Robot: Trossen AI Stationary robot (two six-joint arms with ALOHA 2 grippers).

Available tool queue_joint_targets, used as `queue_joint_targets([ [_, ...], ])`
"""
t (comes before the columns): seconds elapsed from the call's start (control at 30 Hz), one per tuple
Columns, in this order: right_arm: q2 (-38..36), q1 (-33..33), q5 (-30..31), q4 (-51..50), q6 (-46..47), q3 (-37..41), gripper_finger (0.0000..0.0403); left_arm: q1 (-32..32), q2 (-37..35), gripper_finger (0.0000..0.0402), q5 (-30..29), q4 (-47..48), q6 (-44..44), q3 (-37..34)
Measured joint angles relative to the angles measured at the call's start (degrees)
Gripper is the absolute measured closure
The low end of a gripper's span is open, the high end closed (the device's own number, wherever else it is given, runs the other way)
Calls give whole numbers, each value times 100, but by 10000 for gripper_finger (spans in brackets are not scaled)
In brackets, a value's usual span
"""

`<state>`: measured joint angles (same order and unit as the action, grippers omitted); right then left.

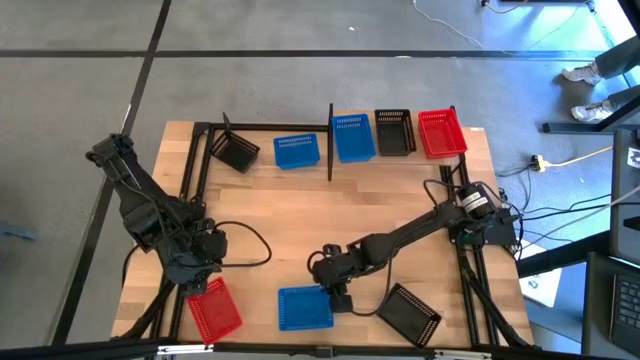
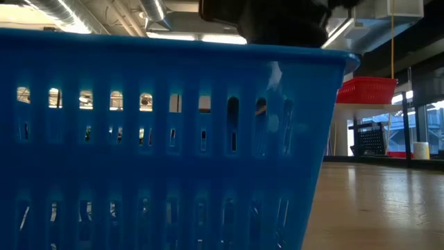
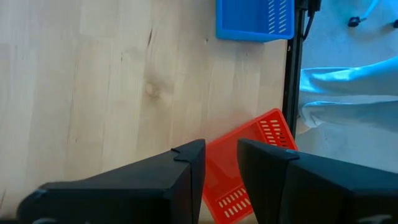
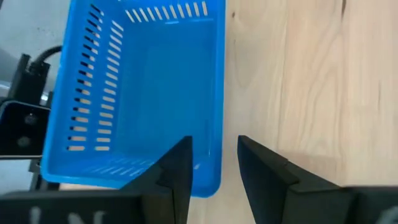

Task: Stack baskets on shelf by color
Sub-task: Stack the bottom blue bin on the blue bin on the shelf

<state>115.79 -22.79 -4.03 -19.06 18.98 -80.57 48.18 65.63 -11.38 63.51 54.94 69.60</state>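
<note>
The right gripper (image 4: 214, 165) hovers with fingers parted astride the rim of a blue basket (image 1: 305, 308) on the counter (image 1: 290, 215). The left gripper (image 3: 221, 168) hangs open above a red basket (image 1: 214, 309). The shelf (image 1: 330, 135) carries five baskets, seemingly unstacked; most work remains.

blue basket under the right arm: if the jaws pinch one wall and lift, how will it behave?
The blue basket is probably light: thin slotted plastic, nothing inside. Held by one wall near the right gripper, it will likely hang tilted, and the wall may flex. If only pushed, it would probably slide on the smooth tabletop rather than tip, given its flat base.
</note>
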Motion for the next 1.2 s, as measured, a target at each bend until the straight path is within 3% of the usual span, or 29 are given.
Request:
queue_joint_targets([
  [0.27,0,0,-2,807,3,534,283,0,0,317,-10,0,0,0],
  [0.37,0,0,-10,908,30,550,316,0,0,317,-11,0,0,0],
  [0.47,0,1,-5,922,239,529,380,0,0,317,-113,0,0,0],
  [0.67,-6,22,457,836,933,476,396,-1,0,317,-186,-26,1,0],
  [0.87,-26,22,1350,-535,901,-479,399,-7,2,317,-541,-26,-586,0],
  [1.2,-39,203,3105,-3138,1259,-2493,401,-7,4,317,-2270,-764,-3204,0],
])
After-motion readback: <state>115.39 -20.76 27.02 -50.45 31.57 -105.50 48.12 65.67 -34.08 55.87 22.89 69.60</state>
